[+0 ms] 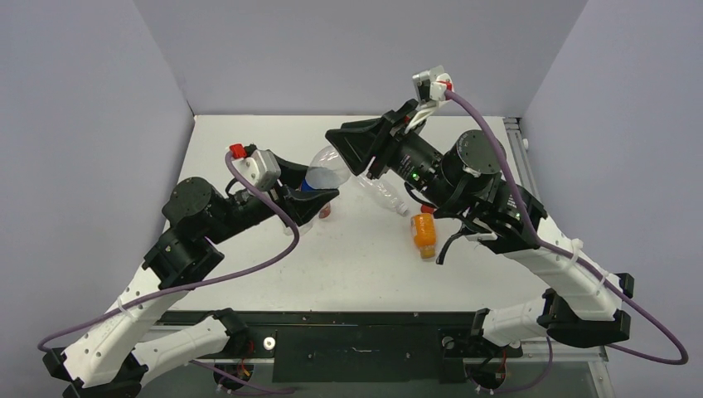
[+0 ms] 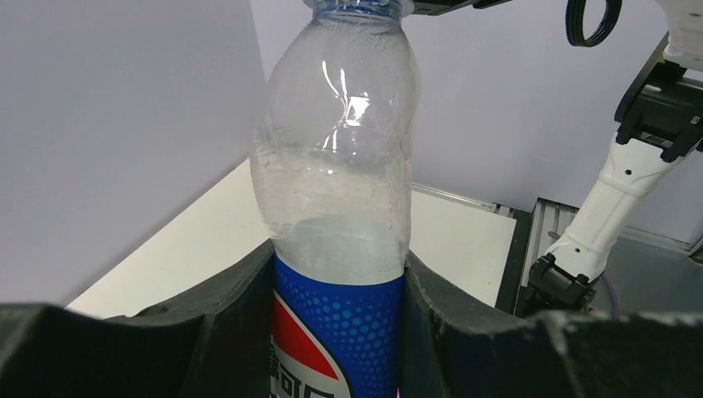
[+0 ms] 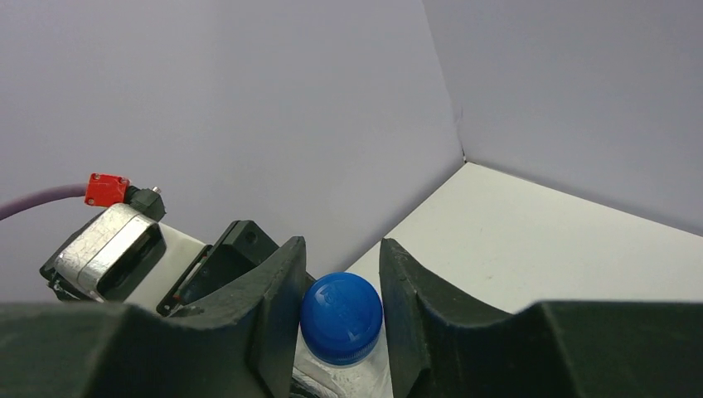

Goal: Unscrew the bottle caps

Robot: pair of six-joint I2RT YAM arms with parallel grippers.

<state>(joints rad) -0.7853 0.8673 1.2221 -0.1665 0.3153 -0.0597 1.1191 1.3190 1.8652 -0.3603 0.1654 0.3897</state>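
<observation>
A clear bottle with a blue Pepsi label (image 2: 336,215) stands tilted off the table, and my left gripper (image 2: 338,259) is shut on its labelled middle. In the top view that bottle (image 1: 326,168) leans up to the right from the left gripper (image 1: 317,199) into the right gripper (image 1: 355,157). Its blue cap (image 3: 341,317) sits between the right gripper (image 3: 341,274) fingers, both of which touch its sides. The top view hides the cap behind the right gripper.
A clear unlabelled bottle (image 1: 384,196) lies on the white table (image 1: 365,265) under the right arm. A squat orange bottle (image 1: 424,235) lies to its right. A small bottle with a reddish label (image 1: 325,212) stands below the left gripper. Grey walls enclose the back and sides.
</observation>
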